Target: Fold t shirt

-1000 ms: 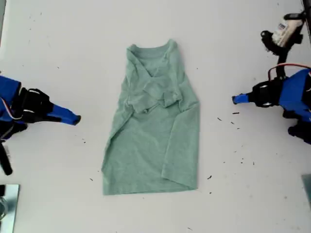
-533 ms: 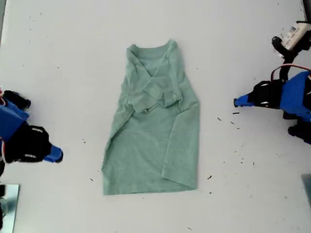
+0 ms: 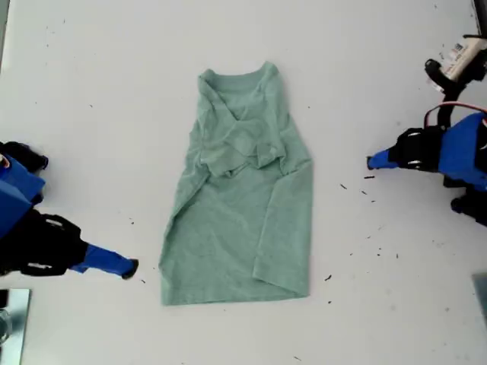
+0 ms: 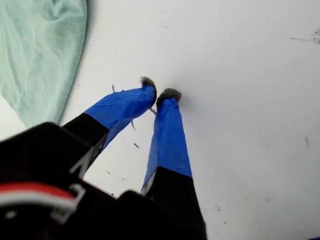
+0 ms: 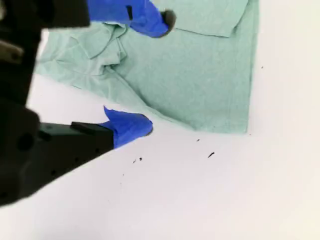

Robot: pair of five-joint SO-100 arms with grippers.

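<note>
Sage-green shirt [image 3: 242, 194] lay partly folded at the centre of the white desk [image 3: 114, 76]. My first gripper [image 3: 131, 267], jaws apart and empty, hung near its hem corner, lower left of the exterior view. My second gripper [image 3: 373, 160], jaws nearly shut, hung at the exterior view's right, clear of the cloth.

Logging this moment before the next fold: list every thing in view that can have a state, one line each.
t shirt: flat on the table, both sleeves folded in, wrinkled, hem not yet folded up, held by no gripper.
my first gripper: open, empty, tips over bare table beside the shirt's hem corner.
my second gripper: nearly shut, empty, off the shirt's side edge.
</note>
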